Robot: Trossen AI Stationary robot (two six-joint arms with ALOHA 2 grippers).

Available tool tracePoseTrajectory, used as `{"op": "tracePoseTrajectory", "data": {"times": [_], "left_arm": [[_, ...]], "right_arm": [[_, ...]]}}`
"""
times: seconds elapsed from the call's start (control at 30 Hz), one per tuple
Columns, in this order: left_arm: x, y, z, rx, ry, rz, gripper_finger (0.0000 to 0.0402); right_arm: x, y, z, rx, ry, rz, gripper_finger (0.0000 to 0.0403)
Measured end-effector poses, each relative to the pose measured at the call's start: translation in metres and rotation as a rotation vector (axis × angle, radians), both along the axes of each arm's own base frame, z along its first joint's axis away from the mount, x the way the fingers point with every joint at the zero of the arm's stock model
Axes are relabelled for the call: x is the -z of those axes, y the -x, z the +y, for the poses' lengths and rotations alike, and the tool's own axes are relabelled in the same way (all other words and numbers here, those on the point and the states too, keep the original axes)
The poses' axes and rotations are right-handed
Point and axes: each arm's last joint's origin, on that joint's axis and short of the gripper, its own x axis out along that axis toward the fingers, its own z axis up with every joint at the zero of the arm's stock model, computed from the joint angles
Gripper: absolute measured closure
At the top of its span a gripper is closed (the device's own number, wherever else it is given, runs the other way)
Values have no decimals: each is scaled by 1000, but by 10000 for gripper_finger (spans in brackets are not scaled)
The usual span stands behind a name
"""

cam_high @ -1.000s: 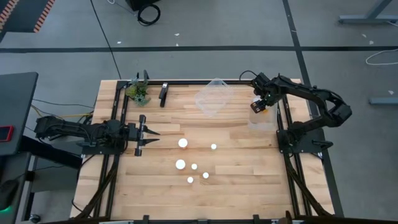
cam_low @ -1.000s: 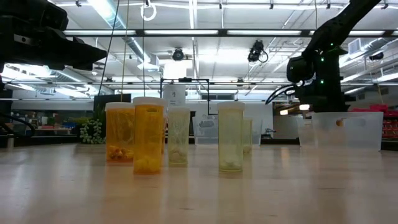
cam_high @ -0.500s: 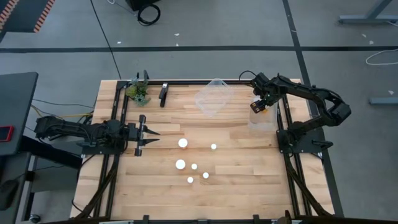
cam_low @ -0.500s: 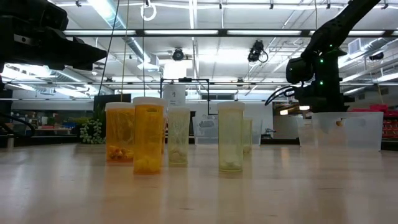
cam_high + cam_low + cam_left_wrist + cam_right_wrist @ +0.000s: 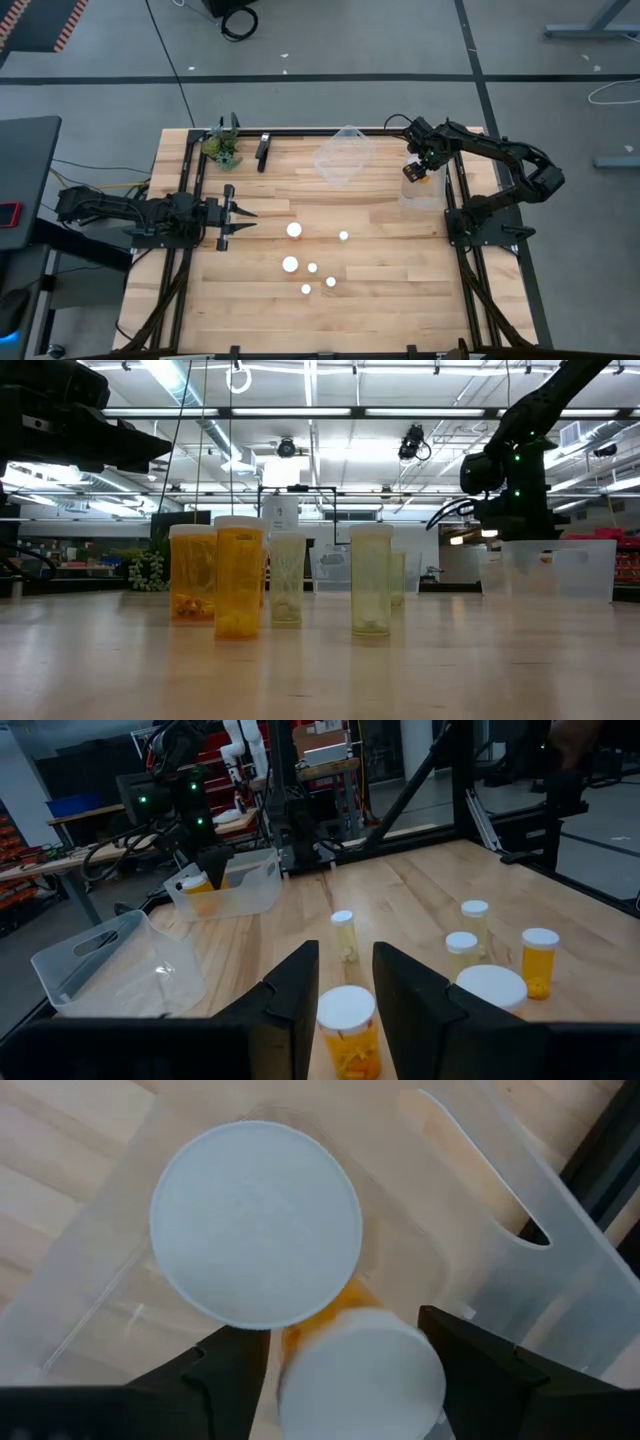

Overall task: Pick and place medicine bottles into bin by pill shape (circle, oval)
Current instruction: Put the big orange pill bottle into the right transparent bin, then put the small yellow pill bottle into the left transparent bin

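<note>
Several medicine bottles with white caps stand upright mid-table (image 5: 306, 262); in the low view three show amber (image 5: 238, 578) and the others pale (image 5: 371, 582). My right gripper (image 5: 413, 170) is over a clear bin (image 5: 423, 193) at the right. It is shut on an amber bottle (image 5: 360, 1375), beside a white-capped bottle (image 5: 255, 1235) standing in the bin. My left gripper (image 5: 345, 982) is open and empty at the table's left, level, pointing at the nearest amber bottle (image 5: 346, 1025). My right gripper has the amber bottle's white cap (image 5: 300, 1380) between its two fingers, one on each side. The fingers point down into the clear bin. The amber body (image 5: 320, 1308) slants away below the cap. Whether it rests on the bin's floor, I cannot tell.
A second clear bin (image 5: 345, 155) lies at the far middle of the table. A small green plant (image 5: 222, 148) and a dark block (image 5: 263, 150) stand at the far left. Black frame rails run along the left and right sides.
</note>
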Motion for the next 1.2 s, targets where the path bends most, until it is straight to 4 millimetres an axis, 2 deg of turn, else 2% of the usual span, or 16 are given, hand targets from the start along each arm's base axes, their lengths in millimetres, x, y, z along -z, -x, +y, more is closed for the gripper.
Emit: {"op": "tracePoseTrajectory", "data": {"times": [0.33, 0.8, 1.2], "left_arm": [[0, 0, 0, 0, 0, 1, 294], [0, 0, 0, 0, 0, 0, 294], [0, 0, 0, 0, 0, 0, 294]], "right_arm": [[-8, 1, 1, -1, 40, -2, 130], [-36, 9, 18, -1, 140, -79, 129], [-44, -12, 46, -84, 163, -131, 130]]}}
